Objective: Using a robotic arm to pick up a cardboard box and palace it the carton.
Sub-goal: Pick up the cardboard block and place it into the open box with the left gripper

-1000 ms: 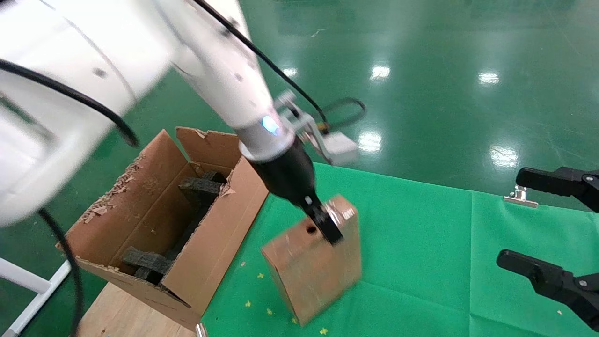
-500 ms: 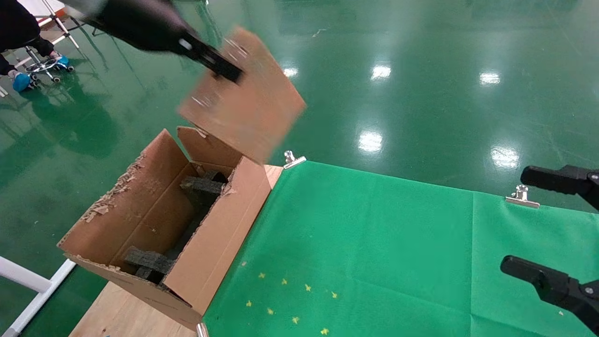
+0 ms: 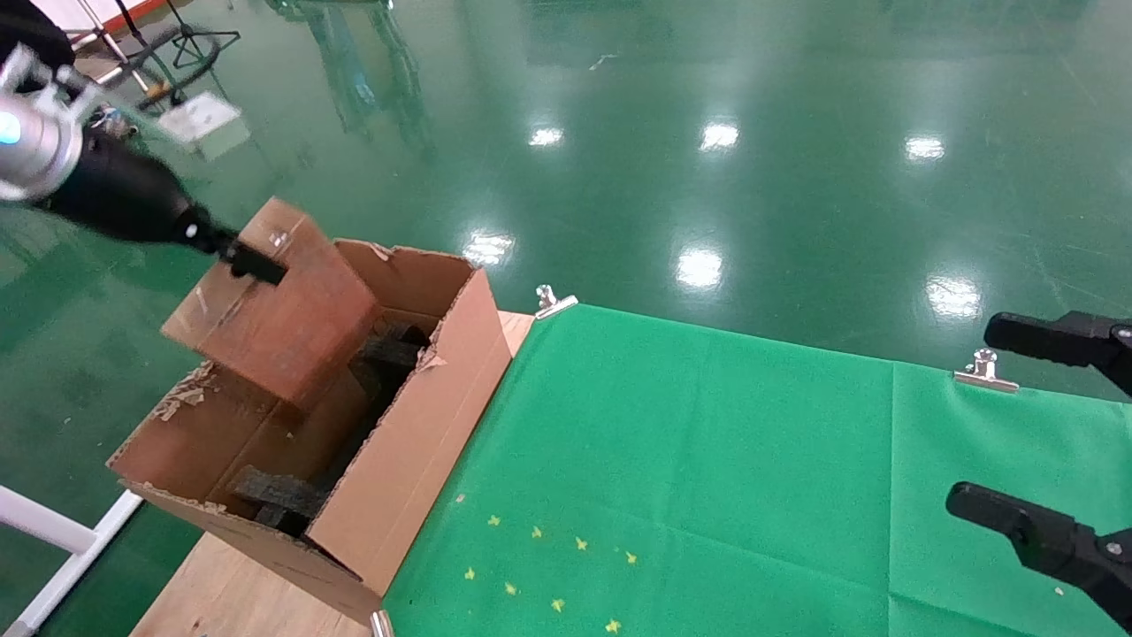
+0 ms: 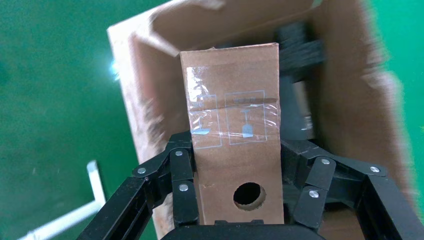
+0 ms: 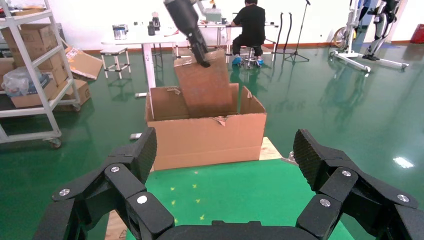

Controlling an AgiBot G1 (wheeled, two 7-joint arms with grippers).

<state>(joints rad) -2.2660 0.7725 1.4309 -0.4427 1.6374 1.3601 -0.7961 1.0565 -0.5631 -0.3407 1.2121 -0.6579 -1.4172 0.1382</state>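
The slim cardboard box [image 3: 279,332] hangs tilted in my left gripper [image 3: 254,264], which is shut on its top end. Its lower end dips into the open top of the large torn-flapped carton [image 3: 402,460] at the table's left. In the left wrist view the fingers [image 4: 182,172] clamp both sides of the box [image 4: 232,135], near its round hole and taped label, with the carton [image 4: 345,75] below. My right gripper [image 3: 1035,433] is open and empty at the right edge. The right wrist view shows that gripper [image 5: 225,150], the carton [image 5: 210,140] and the box [image 5: 205,90] from afar.
Black foam blocks [image 3: 274,500] lie inside the carton. A green cloth [image 3: 707,478] covers the table, held by metal clips [image 3: 553,302] at its far edge. Bare wood [image 3: 230,593] shows under the carton. A white frame [image 3: 53,540] stands low on the left.
My left gripper lifted the box off the green cloth, swung it high and leftward over the carton, and has now lowered it into the carton's opening. The right arm has not moved.
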